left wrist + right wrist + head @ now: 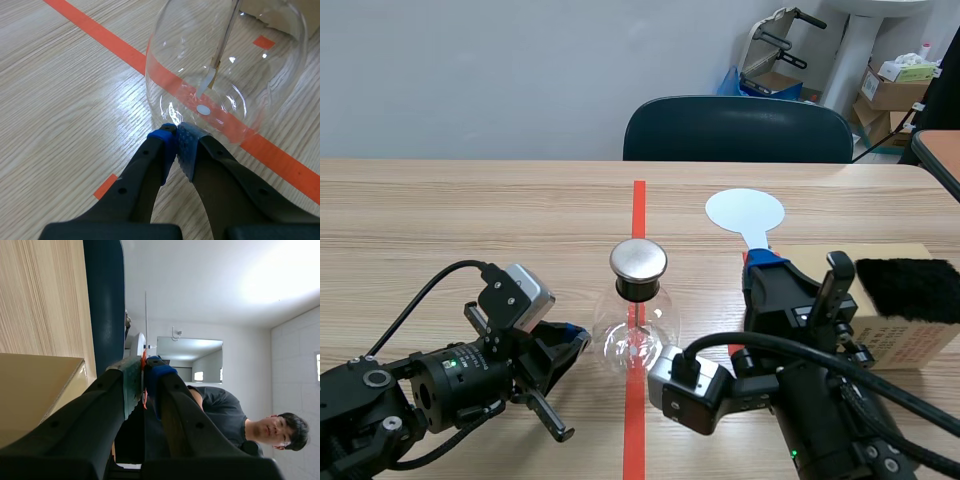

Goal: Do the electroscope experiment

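Right wrist view — right end effector (144,372) grasps paddle (745,212), edge-on; left end effector (176,132) clenched empty at flask (235,107).

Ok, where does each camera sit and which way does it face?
Scene view: between the arms, facing across the table at the electroscope; shows both arms, left gripper and right gripper.
Left wrist view: on the left arm, looking down past its shut fingers at the electroscope's glass base.
Right wrist view: on the right arm, rolled sideways, looking past fingers shut on the white paddle toward the chair.
Shared: electroscope in scene and left wrist; white paddle and chair in scene and right wrist.
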Controlling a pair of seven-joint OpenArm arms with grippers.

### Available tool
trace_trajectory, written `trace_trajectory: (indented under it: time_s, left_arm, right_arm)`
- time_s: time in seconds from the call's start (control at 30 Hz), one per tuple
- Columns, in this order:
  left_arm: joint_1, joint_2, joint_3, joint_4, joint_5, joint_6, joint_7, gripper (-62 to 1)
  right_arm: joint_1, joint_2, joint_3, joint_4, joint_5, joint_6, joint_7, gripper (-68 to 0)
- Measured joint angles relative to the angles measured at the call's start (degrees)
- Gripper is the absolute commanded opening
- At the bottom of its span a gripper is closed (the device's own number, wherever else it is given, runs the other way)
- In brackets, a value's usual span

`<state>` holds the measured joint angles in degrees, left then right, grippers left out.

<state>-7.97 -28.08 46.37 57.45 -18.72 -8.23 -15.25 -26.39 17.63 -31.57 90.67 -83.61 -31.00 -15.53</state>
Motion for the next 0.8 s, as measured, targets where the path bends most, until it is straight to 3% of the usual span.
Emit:
trace_trajectory:
  time_s: [0.17,0.8]
  left_arm:
    - [-0.02,-0.02,-0.04,0.0,1.84,-0.96,0.0,-57.8]
    - [0.0,-0.7,-0.02,0.0,1.86,-1.92,-0.13,-57.8]
  right_arm:
    - [0.0,0.0,0.0,0.0,0.0,0.0,0.0,-66.2]
    - [0.0,0.0,0.0,0.0,0.0,0.0,0.0,-66.2]
